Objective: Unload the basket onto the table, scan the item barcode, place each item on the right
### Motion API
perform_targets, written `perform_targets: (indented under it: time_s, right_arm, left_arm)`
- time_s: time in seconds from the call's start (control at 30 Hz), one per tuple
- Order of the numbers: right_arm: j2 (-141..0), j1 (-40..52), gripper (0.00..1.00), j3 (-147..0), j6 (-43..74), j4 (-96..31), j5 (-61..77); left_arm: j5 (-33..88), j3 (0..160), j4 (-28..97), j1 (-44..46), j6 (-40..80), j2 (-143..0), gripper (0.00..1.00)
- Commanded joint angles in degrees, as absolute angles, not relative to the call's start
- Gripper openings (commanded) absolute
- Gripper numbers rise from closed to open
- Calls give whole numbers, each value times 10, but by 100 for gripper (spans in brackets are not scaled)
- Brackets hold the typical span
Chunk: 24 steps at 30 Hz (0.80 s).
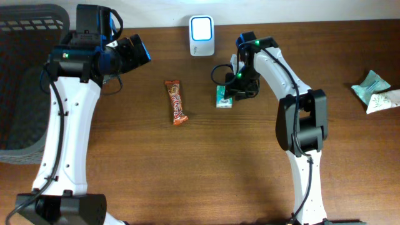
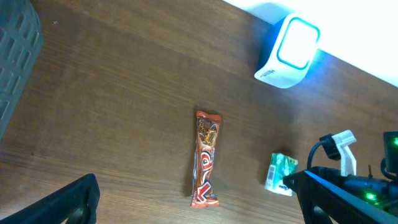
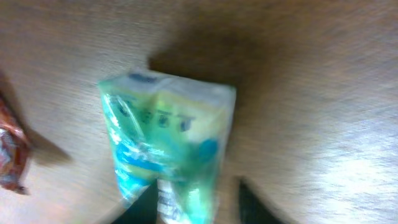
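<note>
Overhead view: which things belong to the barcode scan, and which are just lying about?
Job in hand:
green packet mid-table
white scanner

Lying about:
candy bar
dark basket
pale green packets at the right edge

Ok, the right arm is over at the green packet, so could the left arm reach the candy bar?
Probably yes. The candy bar lies alone on the table, apart from the green packet and scanner; the left hand hangs open above, with nothing in between.
</note>
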<state>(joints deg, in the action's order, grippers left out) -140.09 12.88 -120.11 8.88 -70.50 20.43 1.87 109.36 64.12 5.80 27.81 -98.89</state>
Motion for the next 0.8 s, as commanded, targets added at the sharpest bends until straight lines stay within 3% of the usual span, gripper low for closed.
perform_targets:
  time_s: [0.0,0.17,0.27,0.47,0.5,0.77]
  right_arm:
    - [-1382,138,61,-1211,72,-705,190]
    - [-1387,138,62,-1208,64,-696,188]
    - [-1396,139,54,-1203,64,-692,208]
    - [-1400,144,7,-1185,64,-660,221]
    - [-1400,144,4,-1191,64,-660,220]
    - [-1399,146,4,-1387,65,-634,172]
  left_arm:
    - [17,1096,642,56,267,-985,99]
    - [17,1096,642,56,267,-985,99]
    - [17,1096,642,56,267,-985,99]
    - [17,1096,642,56,267,-985,99]
    - [17,1096,642,56,267,-985,99]
    - [17,1096,642,56,267,-985,99]
